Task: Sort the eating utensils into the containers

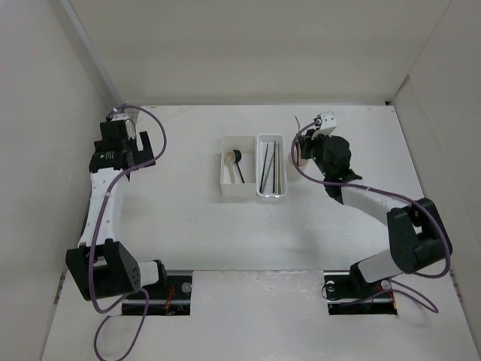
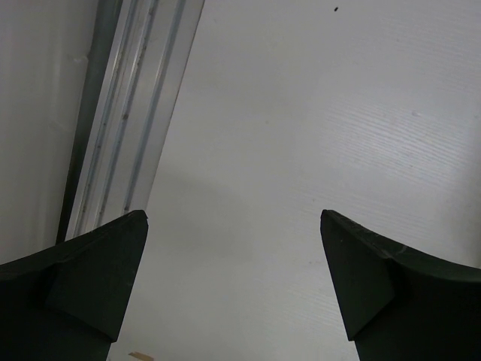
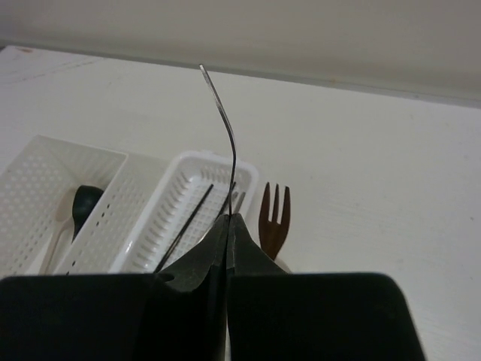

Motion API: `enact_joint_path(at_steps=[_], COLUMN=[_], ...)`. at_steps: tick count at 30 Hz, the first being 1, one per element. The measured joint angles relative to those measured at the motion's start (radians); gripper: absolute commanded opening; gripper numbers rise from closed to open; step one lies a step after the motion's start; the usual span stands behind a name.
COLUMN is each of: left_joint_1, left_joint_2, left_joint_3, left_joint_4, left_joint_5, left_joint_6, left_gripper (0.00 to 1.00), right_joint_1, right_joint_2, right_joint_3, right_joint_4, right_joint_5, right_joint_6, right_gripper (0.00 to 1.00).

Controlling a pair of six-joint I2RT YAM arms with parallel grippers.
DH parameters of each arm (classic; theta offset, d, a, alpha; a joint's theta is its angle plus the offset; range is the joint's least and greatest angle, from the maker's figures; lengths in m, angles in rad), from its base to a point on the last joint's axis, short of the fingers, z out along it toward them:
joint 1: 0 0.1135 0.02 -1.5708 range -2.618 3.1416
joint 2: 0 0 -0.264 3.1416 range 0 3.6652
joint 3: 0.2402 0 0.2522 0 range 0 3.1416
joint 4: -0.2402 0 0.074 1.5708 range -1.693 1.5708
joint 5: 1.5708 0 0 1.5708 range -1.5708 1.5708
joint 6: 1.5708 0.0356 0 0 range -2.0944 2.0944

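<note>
My right gripper (image 3: pixel 228 219) is shut on the small silver fork (image 3: pixel 225 128), seen edge-on, its thin curved metal rising above the fingertips. Just beyond it the brown wooden fork (image 3: pixel 273 218) stands tines up in the round beige cup (image 1: pixel 298 156), which the gripper (image 1: pixel 310 147) mostly hides. The white perforated tray (image 1: pixel 270 194) holds dark chopsticks (image 3: pixel 188 222). The white square box (image 1: pixel 237 188) holds the black spoon (image 3: pixel 85 203) and the pale wooden spoon (image 1: pixel 231 159). My left gripper (image 1: pixel 126 143) is open and empty at the far left, over bare table.
The box and tray stand side by side at the table's middle back. White enclosure walls run along the left, back and right. A metal rail (image 2: pixel 128 128) at the wall's foot lies close to the left gripper.
</note>
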Motion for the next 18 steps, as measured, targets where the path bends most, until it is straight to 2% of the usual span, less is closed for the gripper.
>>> enact_joint_path(at_steps=[6, 10, 18], left_joint_1=[0.0, 0.0, 0.0], left_joint_2=[0.034, 0.034, 0.034], left_joint_3=[0.001, 0.005, 0.005], left_joint_4=[0.0, 0.003, 0.004], left_joint_5=[-0.016, -0.032, -0.051], left_joint_6=[0.0, 0.004, 0.007], left_gripper=[1.0, 1.0, 1.0], right_joint_1=[-0.015, -0.026, -0.026], right_joint_2=[0.122, 0.184, 0.182], right_joint_3=[-0.003, -0.004, -0.051], right_joint_4=[0.142, 0.174, 0.232], right_joint_5=[-0.061, -0.077, -0.087], right_joint_6=[0.019, 0.027, 0.037], right_gripper=[0.0, 0.0, 0.0])
